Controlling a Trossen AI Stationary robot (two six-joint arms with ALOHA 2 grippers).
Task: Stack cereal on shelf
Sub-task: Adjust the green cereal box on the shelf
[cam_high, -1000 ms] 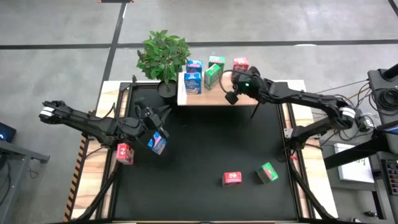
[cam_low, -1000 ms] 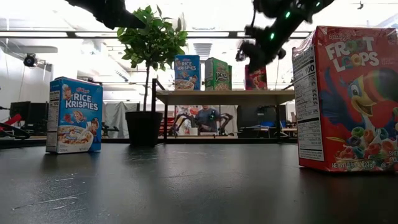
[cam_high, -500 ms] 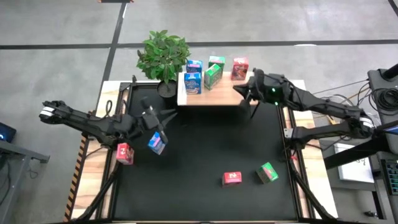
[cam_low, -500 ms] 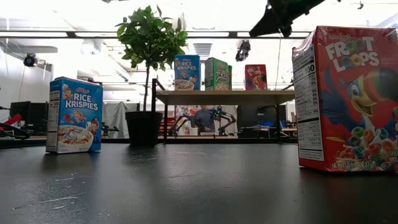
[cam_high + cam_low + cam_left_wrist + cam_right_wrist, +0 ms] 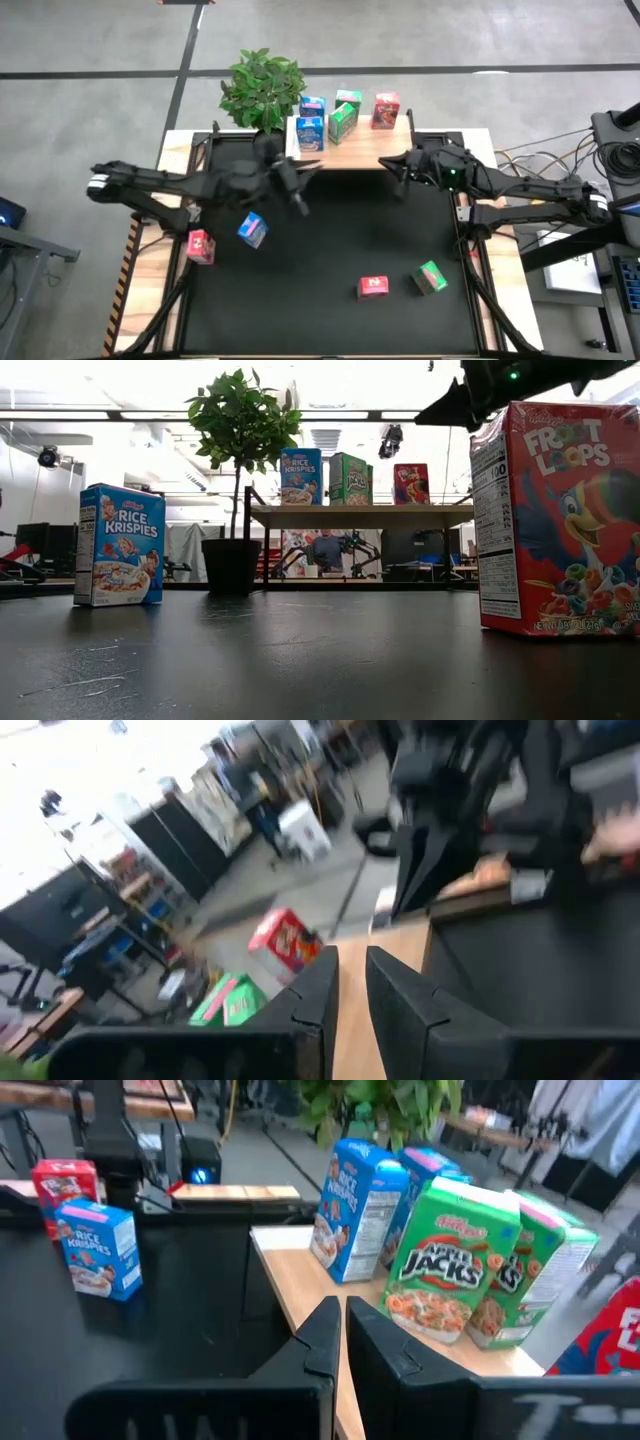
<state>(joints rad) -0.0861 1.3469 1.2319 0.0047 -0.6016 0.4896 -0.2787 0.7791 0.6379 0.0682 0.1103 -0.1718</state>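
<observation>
The light wooden shelf [image 5: 345, 152] stands at the table's far edge and carries two blue boxes [image 5: 311, 124], two green boxes [image 5: 343, 116] and a red box [image 5: 385, 109], all upright. On the black mat stand a blue box [image 5: 252, 230], a red box [image 5: 200, 246], another red box [image 5: 373, 287] and a green box [image 5: 430, 277]. My left gripper [image 5: 303, 190] hovers shut and empty just near of the shelf's left end. My right gripper [image 5: 385, 163] hangs shut and empty by the shelf's near right corner, its fingers [image 5: 322, 1330] pointing along the shelf [image 5: 330, 1295].
A leafy potted plant [image 5: 262, 90] stands just left of the shelf, close to my left arm. The shelf's right half has bare plank near the red box. In the low view a red box [image 5: 560, 520] stands close to the camera and a blue box [image 5: 120, 545] at left.
My right gripper drew back from the red box on the shelf, toward the table's right and near side; the box stays upright there. My left gripper left the blue box on the mat and swung right and toward the far edge, to the shelf's left end.
</observation>
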